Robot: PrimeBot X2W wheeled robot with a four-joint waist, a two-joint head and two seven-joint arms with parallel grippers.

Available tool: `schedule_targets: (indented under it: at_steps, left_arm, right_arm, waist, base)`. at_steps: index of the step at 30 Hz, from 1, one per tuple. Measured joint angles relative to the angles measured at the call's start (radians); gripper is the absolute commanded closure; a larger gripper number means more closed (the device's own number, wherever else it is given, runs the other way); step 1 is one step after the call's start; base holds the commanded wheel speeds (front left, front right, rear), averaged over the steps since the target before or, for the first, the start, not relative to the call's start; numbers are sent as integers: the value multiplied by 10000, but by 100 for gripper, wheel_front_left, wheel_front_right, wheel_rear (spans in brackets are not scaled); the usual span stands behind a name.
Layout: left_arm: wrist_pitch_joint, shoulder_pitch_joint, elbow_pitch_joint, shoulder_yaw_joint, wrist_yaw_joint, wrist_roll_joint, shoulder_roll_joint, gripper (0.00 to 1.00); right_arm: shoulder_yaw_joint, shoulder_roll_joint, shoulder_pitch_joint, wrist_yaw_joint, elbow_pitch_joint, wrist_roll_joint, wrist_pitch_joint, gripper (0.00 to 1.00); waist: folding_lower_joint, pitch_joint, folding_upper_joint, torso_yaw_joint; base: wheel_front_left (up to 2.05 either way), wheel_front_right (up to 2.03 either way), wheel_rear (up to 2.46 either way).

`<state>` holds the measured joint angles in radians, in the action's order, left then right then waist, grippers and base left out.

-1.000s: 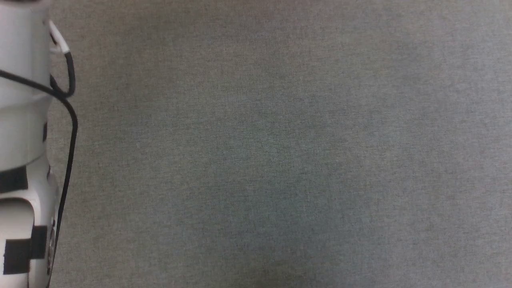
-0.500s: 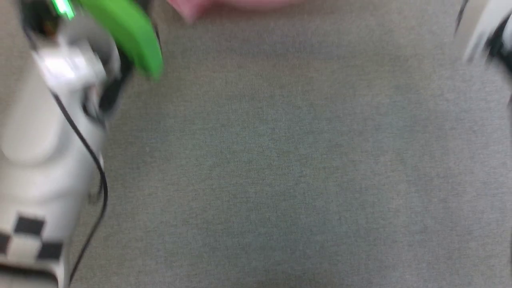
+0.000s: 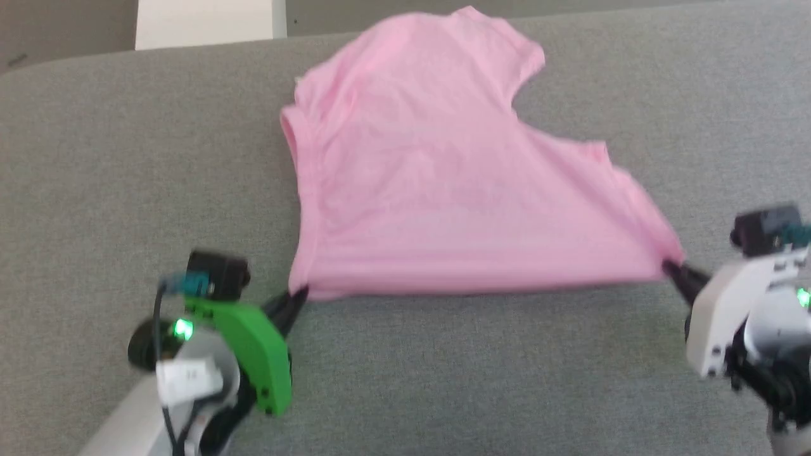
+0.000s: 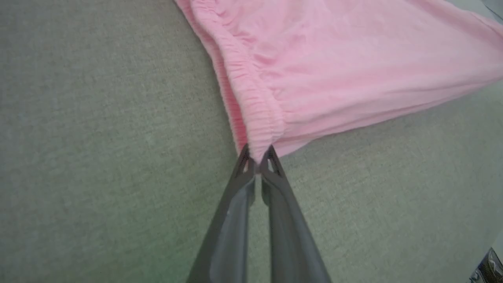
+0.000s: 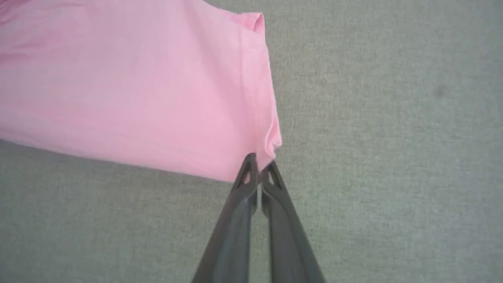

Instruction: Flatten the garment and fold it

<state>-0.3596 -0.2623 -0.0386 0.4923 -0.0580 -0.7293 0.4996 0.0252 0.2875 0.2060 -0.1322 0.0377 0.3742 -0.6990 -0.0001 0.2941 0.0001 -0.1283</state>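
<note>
The garment [image 3: 437,190], a light pink pair of shorts, is spread across the grey cloth surface [image 3: 443,380] and pulled taut along its near edge. My left gripper [image 3: 296,297] is shut on the near left corner, at the end of the gathered elastic waistband [image 4: 251,106]. In the left wrist view the left gripper [image 4: 257,155] pinches that waistband end. My right gripper [image 3: 671,266] is shut on the near right corner, a leg hem. In the right wrist view the right gripper [image 5: 259,165] bites the garment [image 5: 137,90] at that hem corner.
The grey surface's far edge [image 3: 76,57] runs along the top left, with a white panel [image 3: 206,22] beyond it. Bare grey cloth lies between me and the stretched near edge.
The head camera has swung up, so the whole picture has shifted: first bare grey cloth and a pale forearm, now the pink garment and both grippers. Both arms have moved, but whether their grippers are higher or lower cannot be told.
</note>
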Motion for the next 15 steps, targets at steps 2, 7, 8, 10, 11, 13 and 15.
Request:
schedule_targets:
  at_steps: [2,7,8,10,11,13,15]
  left_arm:
    - [-59,757,-568,-8,-366,-25,192,100]
    - [-182,2471,-2029,23,-1168,-186,454,100]
    - [-217,2694,-2226,58,-1275,-188,493,100]
    - [-360,3189,-2644,169,-1519,-198,587,100]
    - [-374,3363,-2786,211,-1605,-205,596,100]
    - [-573,3716,-3097,366,-1735,-217,627,100]
    - [-625,3972,-3369,431,-1852,-324,621,100]
  right_arm:
    - [163,-211,-735,0,499,-19,-364,100]
    - [859,-621,-2427,-2,1810,-370,-1279,100]
    - [991,-717,-2711,-2,1994,-458,-1407,100]
    - [1363,-1007,-3445,-2,2383,-635,-1745,100]
    - [1498,-1145,-3725,-2,2527,-679,-1870,100]
    - [1785,-1452,-4355,-2,2894,-773,-2220,100]
    - [1998,-1653,-4748,-2,3279,-775,-2397,100]
  waist:
    - [0,-162,0,-9]
    - [0,-490,0,-17]
    - [0,-523,0,0]
    - [0,-571,0,84]
    - [0,-584,0,122]
    - [0,-616,0,208]
    - [0,-647,0,264]
  base:
    - [0,0,0]
    - [0,0,0]
    - [0,0,0]
    - [0,0,0]
    - [0,0,0]
    - [0,0,0]
    - [0,0,0]
